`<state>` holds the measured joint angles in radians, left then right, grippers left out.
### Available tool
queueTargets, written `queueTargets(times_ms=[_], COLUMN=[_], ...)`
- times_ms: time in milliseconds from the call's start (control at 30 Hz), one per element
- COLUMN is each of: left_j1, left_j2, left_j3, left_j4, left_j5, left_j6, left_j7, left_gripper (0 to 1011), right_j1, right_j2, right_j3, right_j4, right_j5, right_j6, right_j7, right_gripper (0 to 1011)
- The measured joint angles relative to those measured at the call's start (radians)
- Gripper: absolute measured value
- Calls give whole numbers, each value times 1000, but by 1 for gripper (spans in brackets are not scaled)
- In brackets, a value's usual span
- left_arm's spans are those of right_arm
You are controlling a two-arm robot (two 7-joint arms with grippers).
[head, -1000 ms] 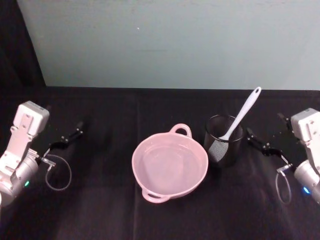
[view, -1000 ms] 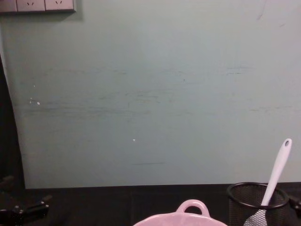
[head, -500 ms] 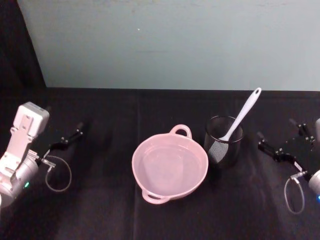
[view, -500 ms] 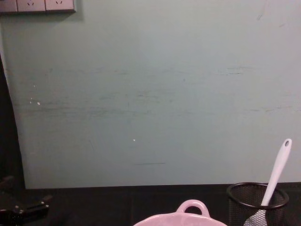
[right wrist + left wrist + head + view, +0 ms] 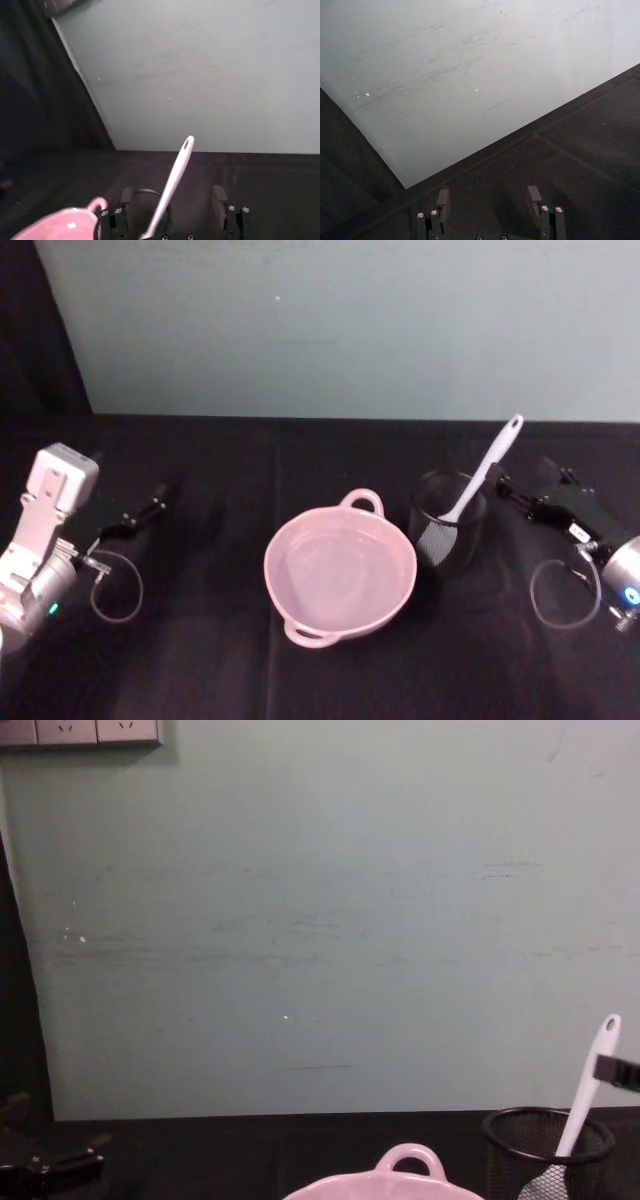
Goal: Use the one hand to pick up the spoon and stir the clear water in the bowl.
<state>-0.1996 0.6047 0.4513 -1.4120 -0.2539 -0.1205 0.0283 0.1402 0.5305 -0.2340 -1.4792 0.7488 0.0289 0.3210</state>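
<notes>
The white spoon [image 5: 488, 468] stands tilted in a black wire-mesh cup [image 5: 446, 530], handle up and to the right. The pale pink bowl [image 5: 340, 572] with clear water sits left of the cup, its loop handle [image 5: 408, 1159] toward the back. My right gripper [image 5: 522, 485] is open just right of the spoon's handle, level with its upper part. In the right wrist view the spoon handle [image 5: 174, 181] rises between the open fingers [image 5: 218, 194], not touching them. My left gripper [image 5: 140, 512] rests open at the far left, with nothing between its fingers [image 5: 443, 202].
A black cloth covers the table [image 5: 200, 660]. A pale green wall [image 5: 330, 330] stands close behind it. Cable loops hang by both wrists, one of them [image 5: 558, 592] on the cloth near the right arm.
My right gripper has lifted and swung in from the right, and now points at the spoon's handle. The left arm, bowl, cup and spoon have not moved.
</notes>
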Motion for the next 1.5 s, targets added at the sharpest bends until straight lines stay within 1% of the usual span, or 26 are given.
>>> queueTargets(times_ms=[33, 133, 167, 233, 267, 367, 433, 533, 567, 600, 667, 700, 733, 800, 833, 900, 933, 1000, 1033, 1133, 1200, 1367, 1400, 1433, 1467, 1500], left_j1=[0, 0, 0, 0, 0, 0, 0, 0, 0, 0, 0, 0, 0, 0, 0, 0, 0, 0, 0, 0, 0, 0, 0, 0, 0, 0], left_j2=[0, 0, 0, 0, 0, 0, 0, 0, 0, 0, 0, 0, 0, 0, 0, 0, 0, 0, 0, 0, 0, 0, 0, 0, 0, 0], left_j3=[0, 0, 0, 0, 0, 0, 0, 0, 0, 0, 0, 0, 0, 0, 0, 0, 0, 0, 0, 0, 0, 0, 0, 0, 0, 0], left_j4=[0, 0, 0, 0, 0, 0, 0, 0, 0, 0, 0, 0, 0, 0, 0, 0, 0, 0, 0, 0, 0, 0, 0, 0, 0, 0], left_j5=[0, 0, 0, 0, 0, 0, 0, 0, 0, 0, 0, 0, 0, 0, 0, 0, 0, 0, 0, 0, 0, 0, 0, 0, 0, 0], left_j6=[0, 0, 0, 0, 0, 0, 0, 0, 0, 0, 0, 0, 0, 0, 0, 0, 0, 0, 0, 0, 0, 0, 0, 0, 0, 0], left_j7=[0, 0, 0, 0, 0, 0, 0, 0, 0, 0, 0, 0, 0, 0, 0, 0, 0, 0, 0, 0, 0, 0, 0, 0, 0, 0], left_gripper=[1005, 1005, 1005, 1005, 1005, 1005, 1005, 1005, 1005, 1005, 1005, 1005, 1005, 1005, 1005, 1005, 1005, 1005, 1005, 1005, 1005, 1005, 1005, 1005, 1005, 1005], right_j1=[26, 64, 91, 114, 135, 159, 178, 193, 198, 200, 202, 203, 203, 203, 203, 203, 203, 202, 201, 198, 194, 185, 183, 182, 180, 178], right_j2=[-18, -41, -55, -65, -74, -84, -91, -99, -102, -103, -105, -105, -105, -105, -102, -100, -97, -92, -90, -82, -73, -52, -44, -39, -35, -27], right_j3=[2, 3, 4, 3, 2, 1, 0, -3, -5, -6, -9, -12, -12, -17, -21, -24, -27, -32, -34, -40, -48, -69, -76, -79, -82, -89], right_j4=[34, 83, 121, 154, 184, 221, 251, 277, 286, 289, 293, 294, 294, 295, 295, 294, 294, 290, 288, 279, 267, 235, 225, 218, 211, 195], right_j5=[28, 66, 94, 119, 143, 178, 213, 247, 260, 265, 273, 278, 278, 284, 287, 289, 291, 295, 295, 293, 283, 254, 240, 232, 224, 204], right_j6=[14, 35, 51, 65, 79, 99, 121, 144, 150, 151, 152, 152, 152, 151, 150, 148, 146, 142, 140, 131, 117, 90, 81, 76, 71, 61], right_j7=[32, 78, 106, 129, 148, 176, 199, 221, 229, 231, 235, 237, 237, 238, 238, 238, 238, 238, 237, 235, 229, 205, 195, 190, 184, 174], right_gripper=[1003, 1003, 1002, 1003, 1002, 1003, 1003, 979, 938, 927, 883, 883, 836, 790, 736, 706, 640, 599, 539, 477, 377, 234, 218, 162, 162, 127])
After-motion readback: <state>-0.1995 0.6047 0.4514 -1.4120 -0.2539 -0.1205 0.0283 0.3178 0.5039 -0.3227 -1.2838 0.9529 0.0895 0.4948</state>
